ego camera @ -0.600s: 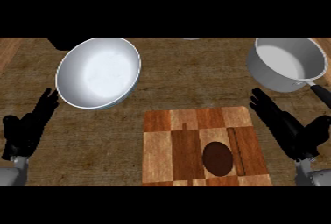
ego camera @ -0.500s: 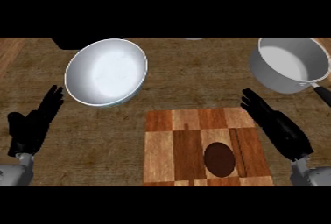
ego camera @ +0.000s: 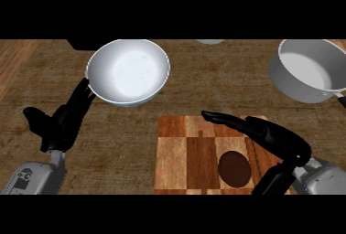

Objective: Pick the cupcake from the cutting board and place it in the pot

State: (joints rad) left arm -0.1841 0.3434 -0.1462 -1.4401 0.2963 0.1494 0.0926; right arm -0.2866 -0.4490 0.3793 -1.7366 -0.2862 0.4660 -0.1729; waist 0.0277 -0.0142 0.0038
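Two hands: both show above the counter (ego camera: 202, 91), coming up from the lower edge of the head view.
Counter: a brown, rough-looking top fills the view; against the earlier frames everything on it sits further right, as the view has shifted.
Cutting board: the striped wooden board (ego camera: 182, 155) lies at lower middle, its near edge cut off by the view's lower edge.
Bowl: a white round bowl (ego camera: 128, 72) lies at upper left, well apart from the board; earlier it stood further left.
Pot: the grey metal pot (ego camera: 312, 71) stands at upper right, partly cut by the right edge, its handle running down to the right; well apart from the board.
Right hand: the right hand (ego camera: 270, 135) reaches leftward over the board's far right part, fingers straight and spread narrow, holding nothing; earlier it stood beside the board's right edge, fingers pointing up the counter.
Left hand: the left hand (ego camera: 61, 121) rests at left, fingers straight and open, tips just below the bowl's rim; earlier it stood further left and lower.
Cupcake: the dark brown oval cupcake (ego camera: 235, 168) sits on the board's near right part, just below the right hand's palm, untouched, its place on the board unchanged.
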